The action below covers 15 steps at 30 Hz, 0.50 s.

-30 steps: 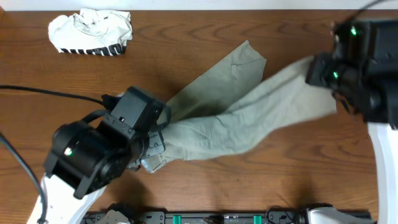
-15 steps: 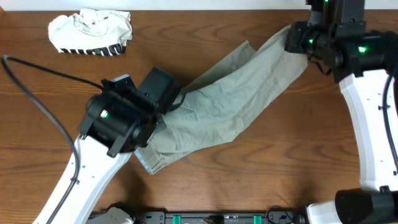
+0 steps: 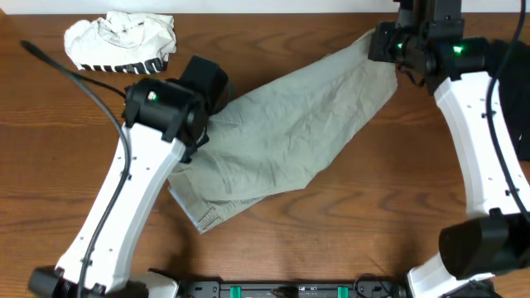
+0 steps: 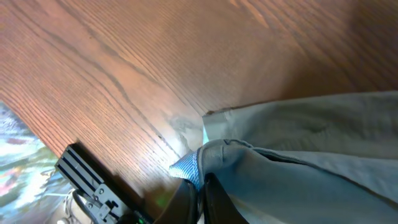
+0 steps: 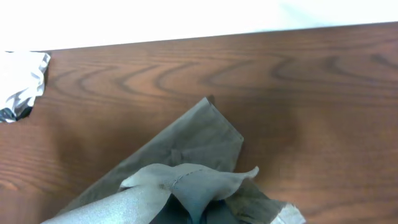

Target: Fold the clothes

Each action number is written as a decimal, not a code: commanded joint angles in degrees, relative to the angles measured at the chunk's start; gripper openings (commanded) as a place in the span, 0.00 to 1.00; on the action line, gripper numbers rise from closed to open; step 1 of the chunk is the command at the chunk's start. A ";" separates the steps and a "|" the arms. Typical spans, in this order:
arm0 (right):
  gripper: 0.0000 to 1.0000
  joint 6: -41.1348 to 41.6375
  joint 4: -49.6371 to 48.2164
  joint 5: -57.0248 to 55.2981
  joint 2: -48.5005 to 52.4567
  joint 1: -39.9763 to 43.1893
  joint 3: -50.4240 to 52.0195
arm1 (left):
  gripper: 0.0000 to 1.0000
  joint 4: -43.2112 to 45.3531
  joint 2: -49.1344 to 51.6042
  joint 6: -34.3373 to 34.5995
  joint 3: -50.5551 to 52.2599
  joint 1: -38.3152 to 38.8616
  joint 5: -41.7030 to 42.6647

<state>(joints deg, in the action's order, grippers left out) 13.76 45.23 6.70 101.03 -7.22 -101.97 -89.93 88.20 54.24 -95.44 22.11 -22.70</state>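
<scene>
Both arms have swung away toward the far side of the table [image 3: 373,215] over the last second, and the khaki garment [image 3: 290,124], which was bunched into two trailing legs, now lies pulled out into one broad, mostly flat sheet. Nearest to me, a black rail [image 3: 290,290] runs along the table's 6 o'clock edge. Just beyond it, at about 7 o'clock, the garment's lower corner rests on the wood with a seamed hem showing. From there the cloth runs diagonally across the middle toward 1 o'clock, lightly creased. At about 10 o'clock the left tool [image 4: 202,198] is clamped on the garment's edge, its fingers closed over a folded bit of band with a pale blue lining, held high above the wood. Farther off, at 1 o'clock, the right tool [image 3: 379,43] pinches the garment's far corner, the cloth gathered into a small peak between its closed fingers. Farthest away, at 11 o'clock, a crumpled white garment [image 3: 122,41] with a black stripe sits well apart from the khaki one.
</scene>
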 commanded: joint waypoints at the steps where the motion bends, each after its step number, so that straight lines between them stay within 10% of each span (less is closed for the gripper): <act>1: 0.01 -0.79 -2.16 1.16 2.40 -0.35 0.00 | 0.06 0.07 2.23 0.94 -0.35 -1.44 -2.03; 15: 0.01 -0.74 -12.09 4.72 14.12 -4.04 0.00 | 0.06 2.86 9.09 0.96 -0.28 -1.70 -2.45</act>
<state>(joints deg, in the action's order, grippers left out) 13.74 34.50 10.74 113.23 -10.00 -101.97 -87.00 95.88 54.24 -95.44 20.78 -22.79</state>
